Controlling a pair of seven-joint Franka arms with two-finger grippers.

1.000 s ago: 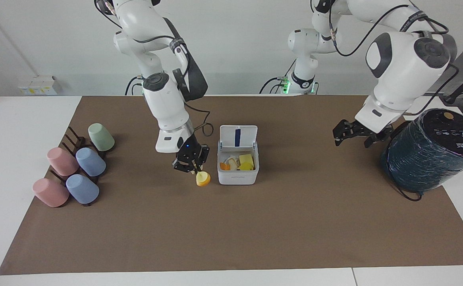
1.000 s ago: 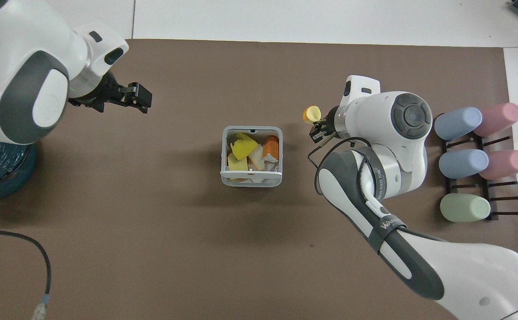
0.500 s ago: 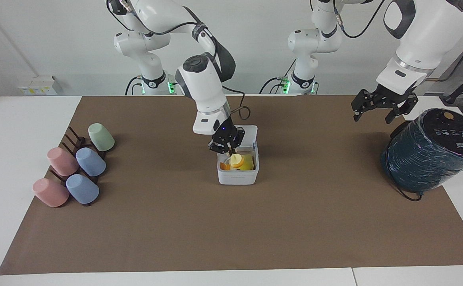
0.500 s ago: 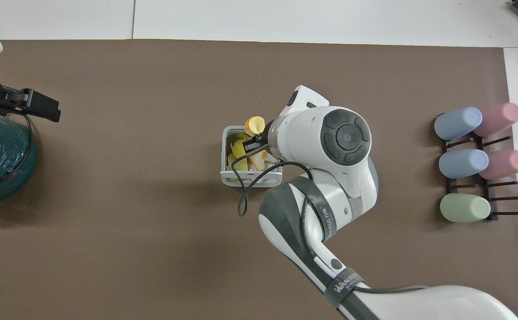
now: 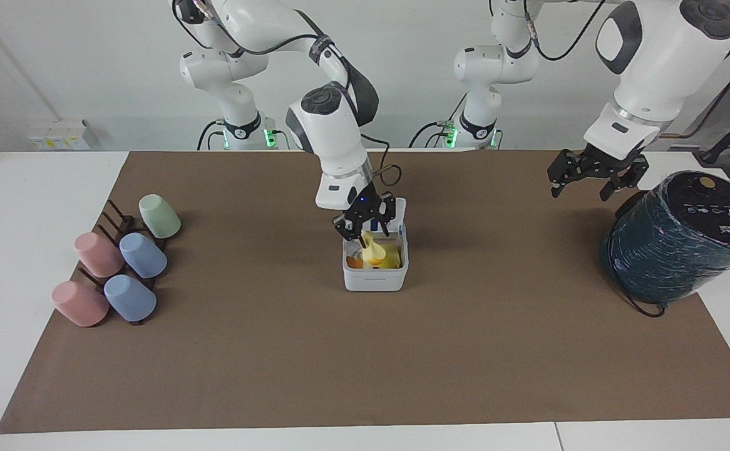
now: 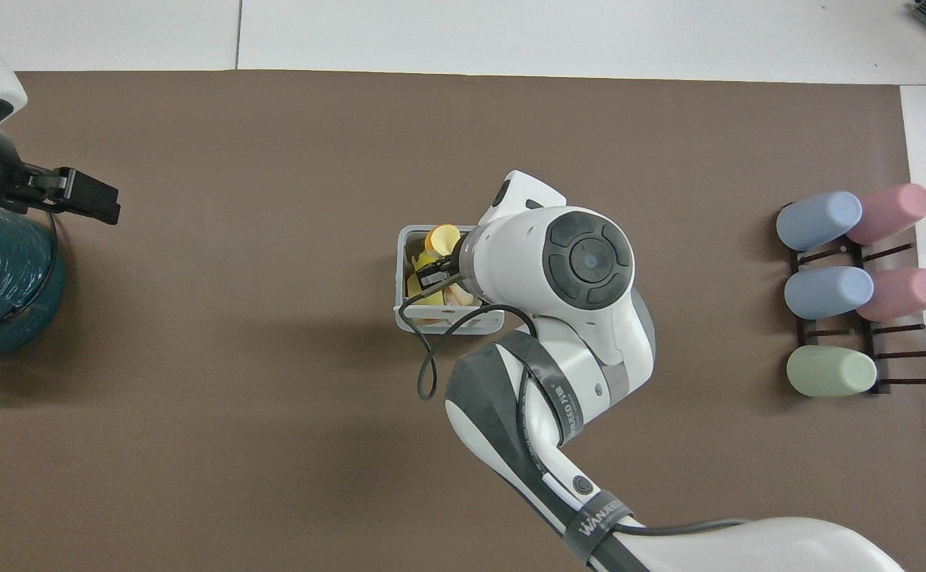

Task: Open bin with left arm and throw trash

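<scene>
The white bin (image 5: pixel 374 279) stands mid-mat with its lid (image 5: pixel 397 208) up; it also shows in the overhead view (image 6: pixel 401 274). Toy-food trash lies inside: a yellow chunk (image 5: pixel 391 258) and an orange bit (image 5: pixel 353 264). My right gripper (image 5: pixel 365 235) is over the open bin, opening to let go of the pale stem of a yellow-orange piece (image 5: pixel 375 252), which hangs at the bin's mouth (image 6: pixel 441 237). My left gripper (image 5: pixel 581 181) is open and empty, held up over the mat beside the teal cylinder, and waits.
A big dark teal wrapped cylinder (image 5: pixel 678 238) stands at the left arm's end of the table. A dark rack with several pastel cups (image 5: pixel 121 263) sits at the right arm's end. The right arm's cable (image 6: pixel 427 357) hangs over the bin's near side.
My right gripper carried the yellow-orange piece from beside the bin to over its opening. My left gripper rose and drew back toward the cylinder.
</scene>
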